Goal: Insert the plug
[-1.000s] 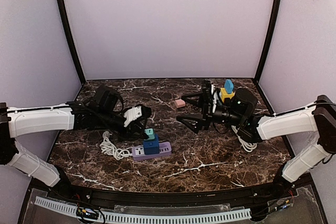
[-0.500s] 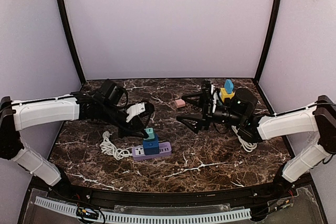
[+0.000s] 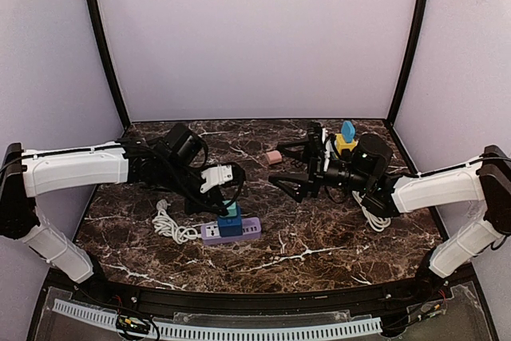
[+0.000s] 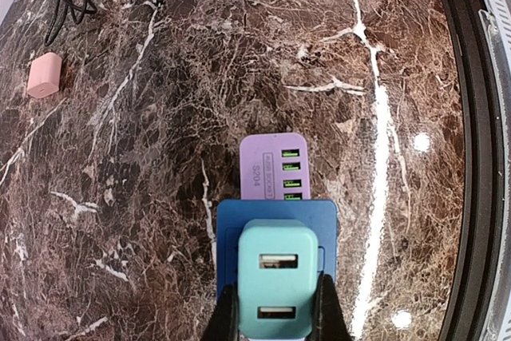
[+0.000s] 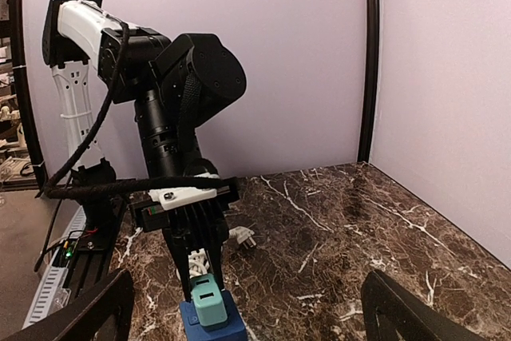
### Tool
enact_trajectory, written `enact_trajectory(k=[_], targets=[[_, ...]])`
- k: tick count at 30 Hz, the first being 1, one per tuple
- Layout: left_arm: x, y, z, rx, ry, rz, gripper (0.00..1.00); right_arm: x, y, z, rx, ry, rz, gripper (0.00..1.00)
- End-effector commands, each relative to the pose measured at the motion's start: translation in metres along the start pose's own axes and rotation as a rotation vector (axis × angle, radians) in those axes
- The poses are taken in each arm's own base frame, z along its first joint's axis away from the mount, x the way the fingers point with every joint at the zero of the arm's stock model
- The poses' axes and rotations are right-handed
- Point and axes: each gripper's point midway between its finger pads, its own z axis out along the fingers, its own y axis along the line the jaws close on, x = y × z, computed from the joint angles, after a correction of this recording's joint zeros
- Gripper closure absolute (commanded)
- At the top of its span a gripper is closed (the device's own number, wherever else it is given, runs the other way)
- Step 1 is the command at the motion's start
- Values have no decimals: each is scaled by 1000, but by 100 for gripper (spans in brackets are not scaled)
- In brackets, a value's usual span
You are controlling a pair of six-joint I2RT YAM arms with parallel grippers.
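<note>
A teal USB plug [image 3: 232, 210] stands upright on a blue adapter [image 3: 229, 227] that sits on a purple power strip [image 3: 249, 227] at the table's front left of centre. My left gripper [image 3: 231, 202] comes down from above. Its black fingers [image 4: 227, 314] press both sides of the teal plug [image 4: 277, 277] in the left wrist view. The blue adapter [image 4: 239, 229] and purple strip [image 4: 271, 165] show below it. My right gripper [image 3: 297, 170] is open and empty, held above the table's middle and facing the left arm. In its view the teal plug [image 5: 206, 299] sits between the left fingers [image 5: 210, 257].
The strip's coiled white cord [image 3: 168, 225] lies to its left, its white plug [image 5: 243, 235] on the marble. A pink block [image 3: 274, 156] lies at mid back. A yellow and blue adapter [image 3: 346, 140] and black cables stand at the back right. A white cable [image 3: 371, 217] lies under the right arm.
My left arm has swung right and down from beside the strip to over the teal plug, and its fingers now grip the plug's sides. The right arm has not moved.
</note>
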Motion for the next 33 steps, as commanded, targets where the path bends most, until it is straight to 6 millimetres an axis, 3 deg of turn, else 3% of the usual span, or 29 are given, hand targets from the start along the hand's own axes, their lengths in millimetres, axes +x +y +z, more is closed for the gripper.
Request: enact_trajectory(k=[1, 3, 5, 7, 8, 10, 16, 19, 23, 25, 29, 30, 33], targets=[[135, -64, 22, 221, 510, -90, 99, -5, -1, -5, 12, -29, -18, 1], [135, -63, 23, 221, 500, -69, 99, -6, 0, -6, 13, -31, -19, 1], [121, -59, 23, 217, 454, -58, 99, -6, -2, -7, 24, -26, -16, 2], [96, -47, 21, 182, 387, -42, 68, -4, -8, -6, 58, -6, -3, 1], [89, -43, 19, 166, 370, -37, 41, -1, -14, -5, 85, 12, 8, 1], [59, -25, 6, 111, 319, -5, 18, 4, -29, -2, 161, 66, 30, 1], [7, -6, -34, 49, 213, 59, 9, 13, -68, 4, 335, 239, 34, 1], [-2, -15, -52, 67, 143, 100, 2, 13, -87, 4, 416, 313, 22, 1], [-6, -18, -80, 14, 64, 107, 1, 11, -119, 4, 483, 400, -13, 2], [-7, -5, -93, -36, 7, 21, 1, 10, -133, 11, 433, 452, -35, 1], [-2, 50, -115, -161, -188, -378, 1, 40, -149, 32, 176, 663, -178, 1], [7, 60, -118, -174, -217, -495, 1, 47, -154, 36, 110, 709, -218, 1], [28, 64, -117, -207, -297, -605, 1, 75, -167, 36, -96, 829, -307, 1]])
